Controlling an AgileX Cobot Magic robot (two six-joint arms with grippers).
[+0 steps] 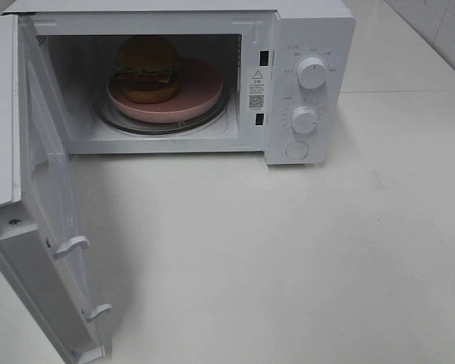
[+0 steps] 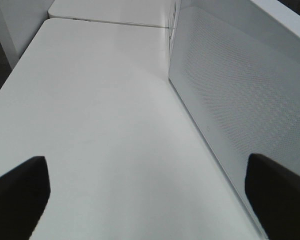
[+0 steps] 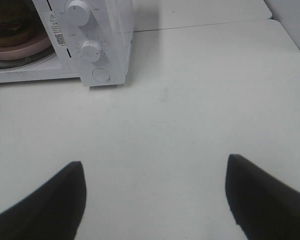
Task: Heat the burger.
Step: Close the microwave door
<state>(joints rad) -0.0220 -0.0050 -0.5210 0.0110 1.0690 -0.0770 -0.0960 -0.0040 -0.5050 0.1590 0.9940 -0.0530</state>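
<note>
A white table (image 1: 288, 258) is seen bearing an open microwave (image 1: 303, 45) at the far side, both grippers (image 2: 145, 200) (image 3: 155, 200) spread empty.

Counting: one microwave (image 1: 212, 76) sitting on one counter (image 1: 273, 258), one burger (image 1: 146, 68), one pink plate (image 1: 201, 95), two knobs (image 1: 312, 73), one round button (image 1: 296, 149), two tools showing, left (image 2: 150, 195) and right (image 3: 155, 200).
</note>
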